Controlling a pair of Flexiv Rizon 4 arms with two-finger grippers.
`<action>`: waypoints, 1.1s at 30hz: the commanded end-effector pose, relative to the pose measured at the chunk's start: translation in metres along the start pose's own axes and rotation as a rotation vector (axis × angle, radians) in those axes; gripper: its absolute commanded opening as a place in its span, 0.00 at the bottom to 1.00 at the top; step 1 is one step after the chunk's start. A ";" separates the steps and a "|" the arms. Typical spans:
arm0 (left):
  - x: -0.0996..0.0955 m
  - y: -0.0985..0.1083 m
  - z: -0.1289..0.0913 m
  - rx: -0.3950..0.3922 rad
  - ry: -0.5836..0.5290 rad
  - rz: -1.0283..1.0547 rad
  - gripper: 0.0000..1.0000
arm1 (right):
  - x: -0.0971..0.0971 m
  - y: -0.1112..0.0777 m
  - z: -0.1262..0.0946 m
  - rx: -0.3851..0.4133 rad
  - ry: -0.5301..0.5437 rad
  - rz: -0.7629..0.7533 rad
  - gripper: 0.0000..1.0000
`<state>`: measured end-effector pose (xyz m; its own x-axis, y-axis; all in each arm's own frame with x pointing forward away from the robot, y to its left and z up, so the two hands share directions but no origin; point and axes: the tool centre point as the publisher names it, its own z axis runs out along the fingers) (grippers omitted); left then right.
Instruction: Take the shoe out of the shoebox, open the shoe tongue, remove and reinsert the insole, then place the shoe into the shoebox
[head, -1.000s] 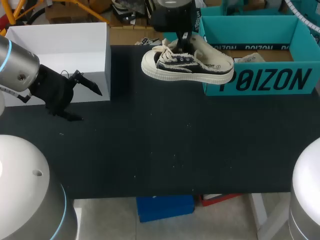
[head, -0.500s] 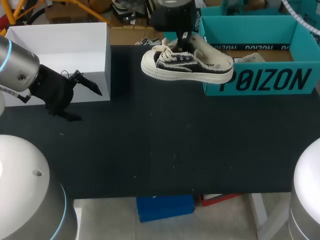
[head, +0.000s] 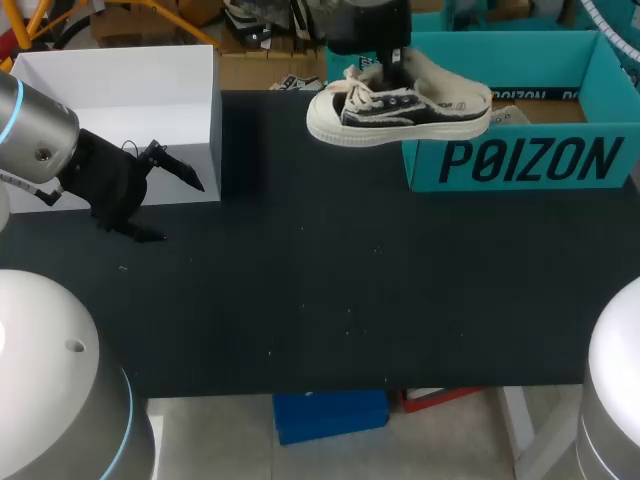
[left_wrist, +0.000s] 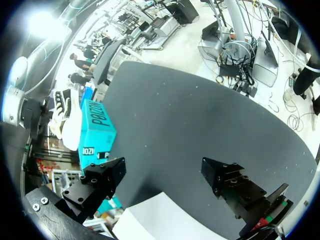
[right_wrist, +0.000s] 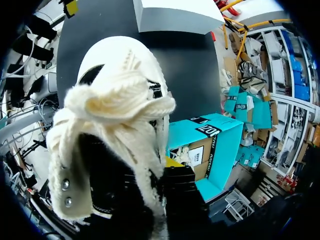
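— Where's the shoe (head: 400, 108) right now?

— Up in the air, sole down and about level, hanging from the right arm (head: 365, 25). It sits at the near left corner of the teal shoebox (head: 520, 160), with the heel overlapping that corner and the toe out over the dark surface (head: 350, 280).

— And what has hold of it?

— The right jaws are clamped on the shoe at the opening, just behind the laces (head: 375, 95). From the wrist the shoe (right_wrist: 120, 125) fills much of the left and centre. I only catch a sliver of yellow tip against the inner edge, with the shoebox (right_wrist: 210, 145) beyond.

— Which way does it point?

— Its long axis runs across the surface, with the toe to the robot's left and the heel toward the shoebox. The box's long side lies the same way, so I'd say no turn is needed between them, only a shift sideways and a change of height.

— What about the other arm?

— The left arm (head: 40, 140) is well apart, next to the white box (head: 130, 100). The left jaws stand apart with nothing between them. From its wrist the shoe (left_wrist: 70, 125) is small and far off beside the shoebox (left_wrist: 97, 132). The right arm is plainly the nearer one.
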<state>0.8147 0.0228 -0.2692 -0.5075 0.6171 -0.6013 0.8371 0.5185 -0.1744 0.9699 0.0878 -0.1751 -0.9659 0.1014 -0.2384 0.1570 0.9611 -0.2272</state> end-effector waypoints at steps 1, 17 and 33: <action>0.001 -0.001 -0.001 -0.002 0.001 0.002 1.00 | -0.012 -0.023 0.013 -0.068 -0.012 -0.052 0.00; 0.001 -0.001 -0.001 -0.002 0.001 0.002 1.00 | -0.114 -0.043 0.060 -0.009 -0.080 -0.131 0.00; 0.001 -0.001 -0.001 -0.002 0.001 0.002 1.00 | -0.155 -0.053 0.074 0.067 -0.120 -0.060 0.00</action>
<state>0.8147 0.0228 -0.2692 -0.5076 0.6171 -0.6013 0.8371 0.5186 -0.1744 1.1248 0.0020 -0.1988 -0.9416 0.0090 -0.3367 0.1179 0.9452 -0.3044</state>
